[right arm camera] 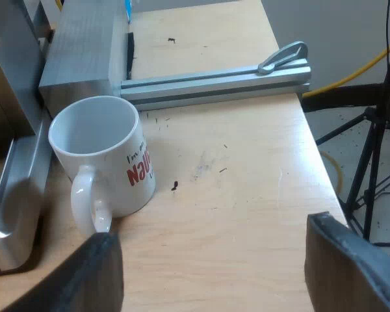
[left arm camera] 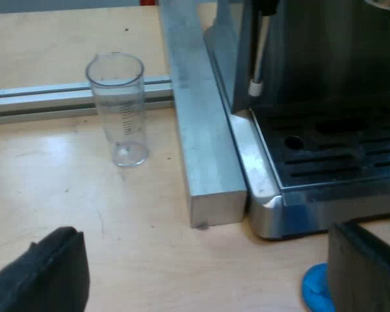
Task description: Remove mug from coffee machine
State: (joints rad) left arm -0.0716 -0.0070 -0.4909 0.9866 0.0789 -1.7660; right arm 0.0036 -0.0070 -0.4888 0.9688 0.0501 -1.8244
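**Progress of task.** The mug [right arm camera: 117,182] stood upright on the table [right arm camera: 247,195], off the espresso machine [left arm camera: 312,65] and just beside the machine's metal base. It was near a metal block [right arm camera: 78,52] and well apart from the table's open edge. Its handle pointed toward the right gripper [right arm camera: 211,260]. The part of the drip tray [left arm camera: 338,159] on view carried nothing. On this evidence the removal was judged done in substance. What appeared left was for the right arm to draw clear without catching the handle.

**Grippers.** The right gripper hovered low over the table close to the mug's handle. Its two fingers were spread wide and held nothing, and neither touched the mug. The left gripper [left arm camera: 201,250] hung over the table near the corner of the machine's base, its fingers likewise wide apart and empty. A blue tamper [left arm camera: 315,289] sat on the table just beside one of its fingers.

**Containers and contents.**
- Mug: white, with red lettering on its wall. The inside showed plain white and no liquid could be seen, so it was judged empty.
- Measuring glass [left arm camera: 120,110]: clear and graduated, upright on the table near a metal bar [left arm camera: 205,149] that ran along the machine's side. It touched neither the bar nor the machine, and nothing was seen in it.
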